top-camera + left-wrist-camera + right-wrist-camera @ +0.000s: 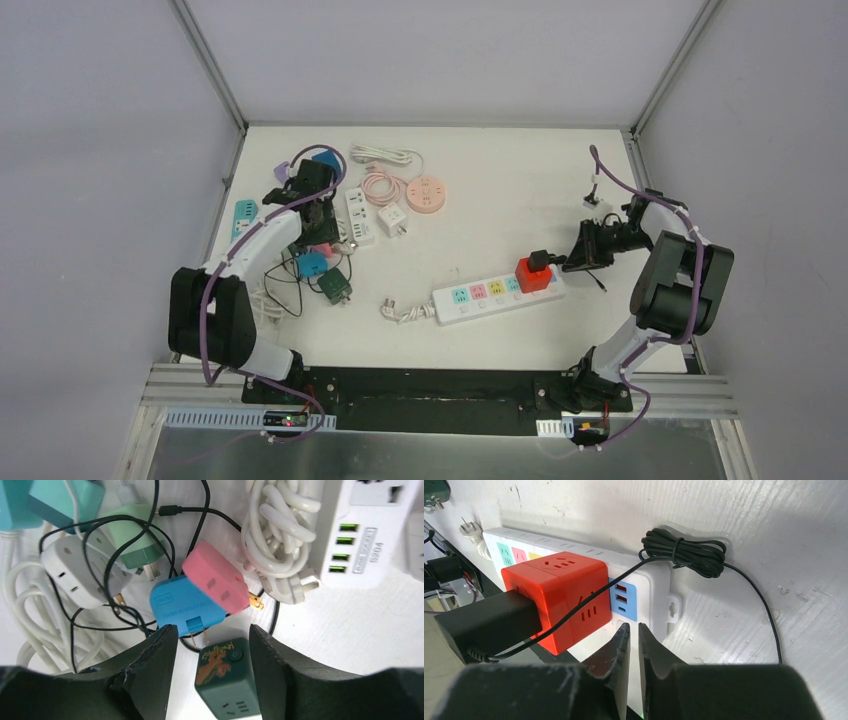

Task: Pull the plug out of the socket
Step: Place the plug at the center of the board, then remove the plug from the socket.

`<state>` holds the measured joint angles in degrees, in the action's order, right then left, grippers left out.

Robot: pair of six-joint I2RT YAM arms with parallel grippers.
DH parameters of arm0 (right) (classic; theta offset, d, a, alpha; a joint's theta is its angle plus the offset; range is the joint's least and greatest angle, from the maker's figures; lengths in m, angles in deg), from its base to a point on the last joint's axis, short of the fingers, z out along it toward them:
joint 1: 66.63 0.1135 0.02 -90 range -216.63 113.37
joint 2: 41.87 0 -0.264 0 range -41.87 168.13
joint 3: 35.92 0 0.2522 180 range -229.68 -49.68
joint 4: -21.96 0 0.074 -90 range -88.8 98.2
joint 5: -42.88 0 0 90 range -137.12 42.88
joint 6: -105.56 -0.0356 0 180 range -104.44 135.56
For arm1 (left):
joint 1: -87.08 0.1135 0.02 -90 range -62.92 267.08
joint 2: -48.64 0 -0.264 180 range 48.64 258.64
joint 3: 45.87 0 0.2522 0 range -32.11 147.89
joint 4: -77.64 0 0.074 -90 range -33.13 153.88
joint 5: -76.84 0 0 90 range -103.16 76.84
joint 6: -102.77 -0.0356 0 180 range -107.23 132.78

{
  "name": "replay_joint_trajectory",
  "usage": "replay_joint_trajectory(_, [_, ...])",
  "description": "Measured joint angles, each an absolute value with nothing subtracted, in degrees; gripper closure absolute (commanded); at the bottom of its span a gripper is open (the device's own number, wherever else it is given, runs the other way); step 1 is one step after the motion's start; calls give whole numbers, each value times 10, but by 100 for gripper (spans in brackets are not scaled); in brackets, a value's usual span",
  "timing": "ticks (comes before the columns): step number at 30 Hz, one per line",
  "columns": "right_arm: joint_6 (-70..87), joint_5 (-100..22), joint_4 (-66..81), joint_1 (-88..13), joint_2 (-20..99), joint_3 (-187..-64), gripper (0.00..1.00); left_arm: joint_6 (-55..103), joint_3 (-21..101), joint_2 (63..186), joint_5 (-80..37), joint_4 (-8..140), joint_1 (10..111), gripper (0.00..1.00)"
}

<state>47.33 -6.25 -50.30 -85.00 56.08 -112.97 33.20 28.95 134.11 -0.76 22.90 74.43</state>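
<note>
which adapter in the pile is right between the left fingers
The dark green adapter with the deer picture: it lies between the open left fingers, while the blue adapter and the pink adapter lie beyond their tips.

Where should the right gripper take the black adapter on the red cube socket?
Take the black adapter, likely by its boxy body across the flat faces, coming from the free end opposite the red cube socket; it juts straight out there.

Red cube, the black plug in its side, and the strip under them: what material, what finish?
Red cube: likely moulded plastic, satin, soft edge highlights. Black plug: plastic by the look, matte, no glare. Strip: white plastic, smooth, faint sheen.
</note>
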Motion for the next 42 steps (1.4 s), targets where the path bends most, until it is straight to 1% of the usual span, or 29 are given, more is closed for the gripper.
replay_joint_trajectory(6, [476,-59,-504,-856,544,-1130,84,324,290,1243,-19,223,744,45])
replay_joint_trajectory(9, [478,-57,-504,-857,534,-1130,82,315,289,1198,-58,227,745,42])
replay_joint_trajectory(14, [487,-46,-505,-862,504,-1128,75,309,270,1149,-178,264,744,38])
replay_joint_trajectory(18, [496,-30,-513,-867,471,-1128,71,315,235,1120,-290,316,744,34])
replay_joint_trajectory(20, [504,-18,-520,-867,454,-1128,67,325,217,1110,-337,352,744,33])
replay_joint_trajectory(22, [513,-7,-530,-868,440,-1128,62,342,197,1099,-382,394,744,31])
replay_joint_trajectory(23, [520,0,-539,-868,433,-1130,59,352,188,1094,-404,414,744,26])
replay_joint_trajectory(25, [534,12,-557,-868,420,-1140,52,370,176,1087,-429,450,743,9])
replay_joint_trajectory(27, [559,28,-585,-868,410,-1165,45,390,167,1079,-447,481,741,7])
replay_joint_trajectory(29, [589,44,-611,-868,402,-1198,36,406,162,1067,-451,505,736,2])
replay_joint_trajectory(33, [661,74,-661,-862,394,-1262,18,422,161,1026,-446,541,732,1])
replay_joint_trajectory(38, [809,93,-750,-818,404,-1340,3,450,160,997,-435,591,732,1])
replay_joint_trajectory(39, [850,94,-762,-803,410,-1352,1,459,157,999,-435,603,732,1])
replay_joint_trajectory(42, [955,93,-783,-766,430,-1370,0,482,145,1016,-448,632,732,1])
